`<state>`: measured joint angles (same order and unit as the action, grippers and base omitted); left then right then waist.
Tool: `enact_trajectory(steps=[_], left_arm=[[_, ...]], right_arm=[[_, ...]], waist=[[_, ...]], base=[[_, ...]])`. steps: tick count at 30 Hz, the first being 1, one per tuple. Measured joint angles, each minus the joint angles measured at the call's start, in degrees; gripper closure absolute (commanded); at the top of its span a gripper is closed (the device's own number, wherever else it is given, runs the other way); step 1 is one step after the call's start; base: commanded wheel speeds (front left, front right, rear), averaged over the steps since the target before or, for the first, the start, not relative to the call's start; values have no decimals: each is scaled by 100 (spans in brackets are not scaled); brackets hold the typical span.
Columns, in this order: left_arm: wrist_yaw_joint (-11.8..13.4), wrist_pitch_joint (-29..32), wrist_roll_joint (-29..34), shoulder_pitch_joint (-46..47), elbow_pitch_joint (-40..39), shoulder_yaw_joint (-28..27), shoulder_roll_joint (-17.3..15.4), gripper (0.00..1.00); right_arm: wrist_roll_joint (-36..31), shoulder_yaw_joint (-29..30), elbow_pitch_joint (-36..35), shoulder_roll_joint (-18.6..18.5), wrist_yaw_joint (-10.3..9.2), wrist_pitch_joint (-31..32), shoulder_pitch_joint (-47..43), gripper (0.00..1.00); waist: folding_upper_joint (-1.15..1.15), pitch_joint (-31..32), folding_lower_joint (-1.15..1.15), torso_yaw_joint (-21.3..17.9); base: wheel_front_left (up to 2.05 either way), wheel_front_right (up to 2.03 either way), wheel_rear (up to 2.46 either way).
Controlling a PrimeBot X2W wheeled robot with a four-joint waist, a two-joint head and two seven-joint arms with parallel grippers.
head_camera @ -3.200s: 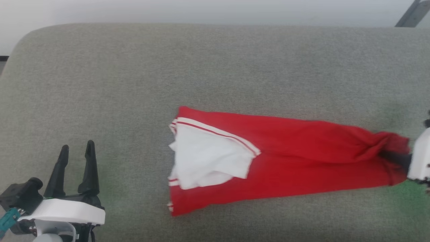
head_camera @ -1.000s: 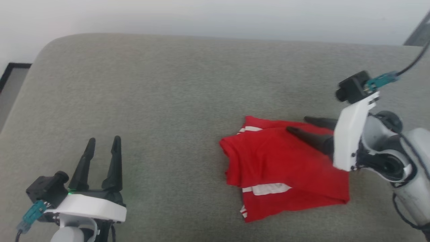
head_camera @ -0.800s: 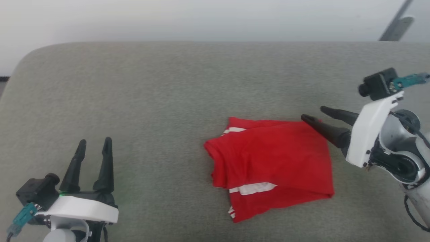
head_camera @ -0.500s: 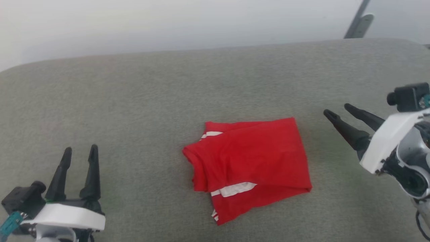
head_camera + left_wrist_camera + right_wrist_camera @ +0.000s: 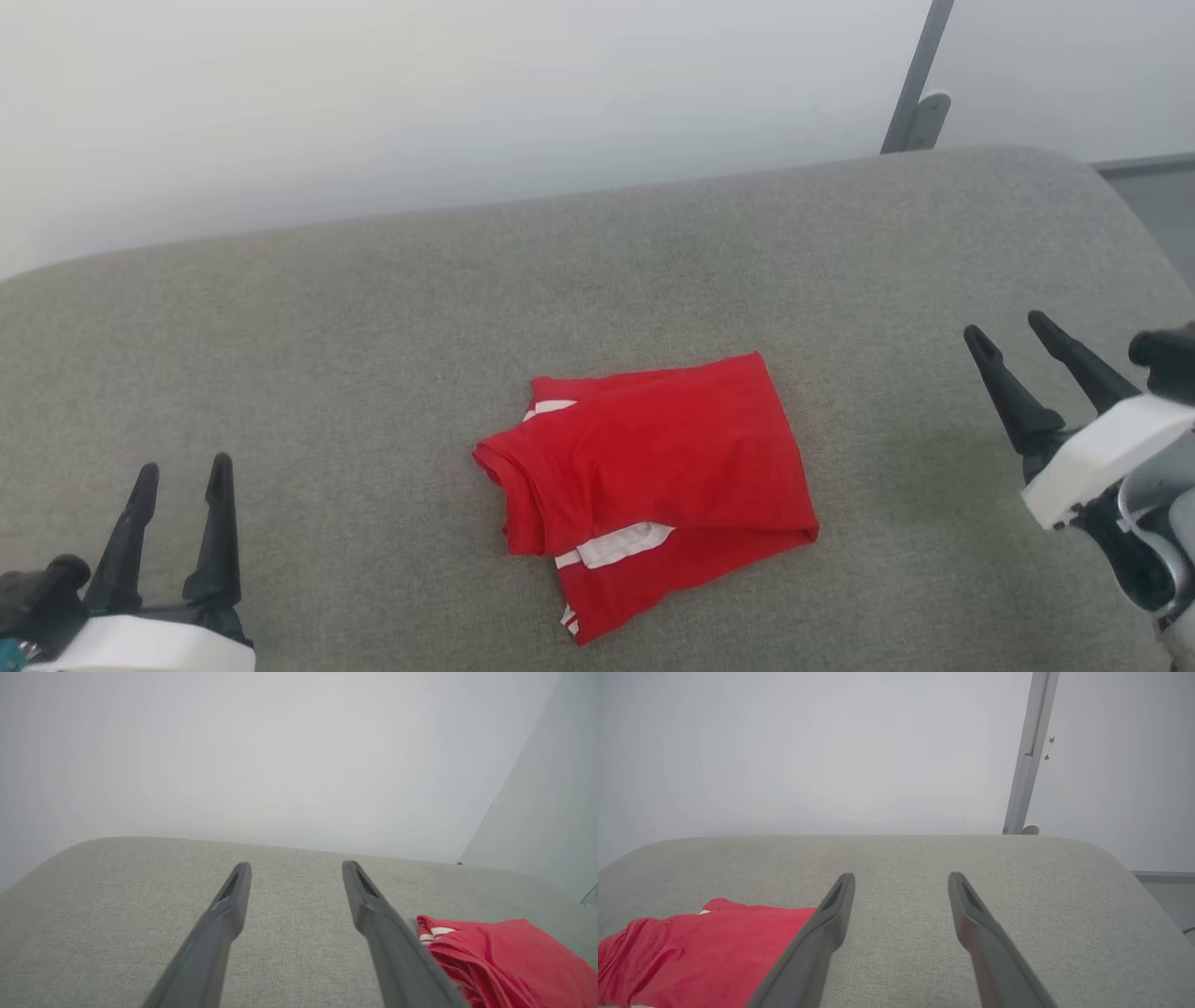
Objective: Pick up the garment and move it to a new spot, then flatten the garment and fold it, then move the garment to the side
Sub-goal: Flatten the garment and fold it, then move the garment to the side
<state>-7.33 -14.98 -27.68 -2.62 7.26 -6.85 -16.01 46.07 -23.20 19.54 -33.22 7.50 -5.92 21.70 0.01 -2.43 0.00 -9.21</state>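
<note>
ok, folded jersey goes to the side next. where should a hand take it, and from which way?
Probably the right edge of the garment, with the right hand coming in low from the right. That edge looks like one smooth closed crease, so a pinch there should catch every layer; the left and near edges show separate loose layers that could unfold.

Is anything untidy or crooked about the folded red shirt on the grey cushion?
Slightly. The garment is folded but not squarely: a white sleeve strip peeks out under the top layer at its near edge, and the bottom layer juts past it. Nothing looks damaged.
</note>
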Motion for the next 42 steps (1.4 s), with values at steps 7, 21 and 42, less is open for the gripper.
enact_trajectory(steps=[7, 21, 42], left_arm=[[-1, 0, 15, -209, 22, -158, -25, 0], [-1, 0, 112, -334, 154, -471, 73, 0], [-1, 0, 271, -396, 227, -459, 151, 0]], right_arm=[[-231, -22, 448, 86, 0, -691, -130, 0], [-493, 212, 611, 355, 0, -889, -424, 0], [-601, 345, 479, 522, 0, -898, -736, 0]], waist=[[0, 223, 0, 75], [0, 383, 0, 288], [0, 404, 0, 501]], base=[[0, 0, 0], [0, 0, 0], [0, 0, 0]])
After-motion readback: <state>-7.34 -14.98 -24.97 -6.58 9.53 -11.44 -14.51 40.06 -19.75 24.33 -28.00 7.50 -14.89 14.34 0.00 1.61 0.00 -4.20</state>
